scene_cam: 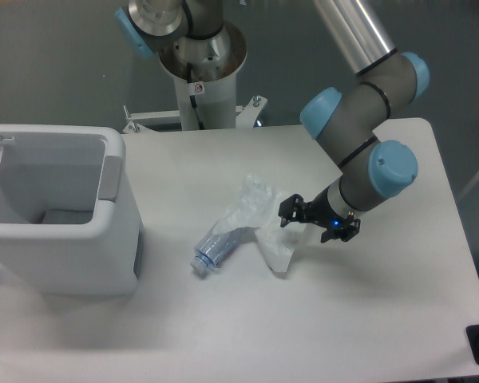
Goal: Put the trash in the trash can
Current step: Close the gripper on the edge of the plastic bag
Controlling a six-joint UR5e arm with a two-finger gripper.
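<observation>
Mid-table, bottle (218, 249) lying diagonally, cap toward lower left

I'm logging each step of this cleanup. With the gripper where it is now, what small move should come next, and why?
Probably lower the gripper a little onto the plastic bag and close. Its jaws look open and sit over the bag's right edge, with nothing held between them. The bag and the bottle both lie on the table, and the trash can stands open at the left.
</observation>
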